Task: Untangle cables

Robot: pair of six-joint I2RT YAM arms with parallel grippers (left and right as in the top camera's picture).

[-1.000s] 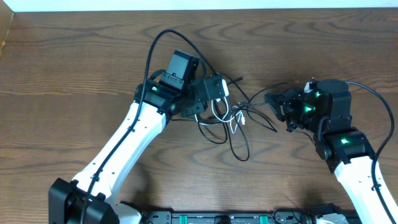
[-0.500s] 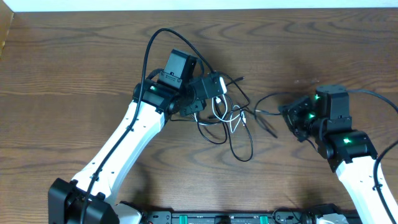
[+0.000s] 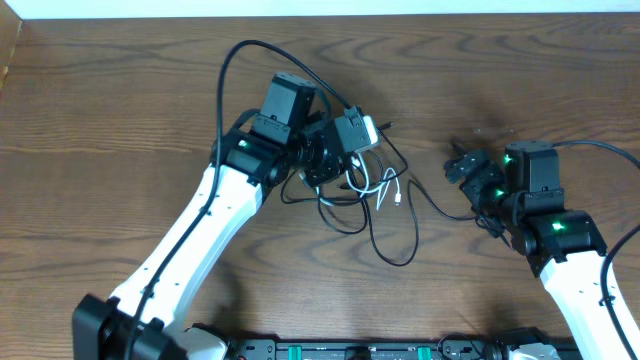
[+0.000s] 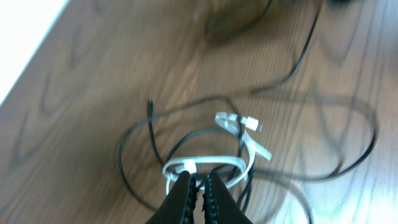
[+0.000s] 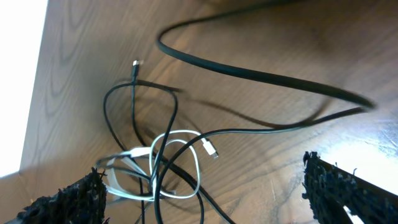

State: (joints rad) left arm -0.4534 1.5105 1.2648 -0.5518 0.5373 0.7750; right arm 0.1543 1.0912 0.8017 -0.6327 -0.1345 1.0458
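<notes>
The cables [image 3: 378,190] lie tangled at mid-table: thin black cords looped around a white cord [image 3: 390,188]. My left gripper [image 3: 350,160] is over the tangle's upper left. In the left wrist view it [image 4: 199,180] is shut, with the white cord's loop [image 4: 217,163] and black loops [image 4: 134,140] spread beyond. My right gripper [image 3: 470,190] is right of the tangle, open wide and holding nothing. In the right wrist view its fingers [image 5: 68,199] stand far apart around the white cord [image 5: 186,140] and black cords [image 5: 134,93], apart from both.
A black cord loop [image 3: 400,250] trails toward the table's front, and one strand runs right toward my right gripper. A thicker-looking black cable [image 5: 261,76] crosses the right wrist view. The table's pale back edge [image 3: 300,8] lies far behind.
My right gripper went from shut to wide open, let go of the black cord and drew back to the right. My left gripper shifted up and right above the tangle.
</notes>
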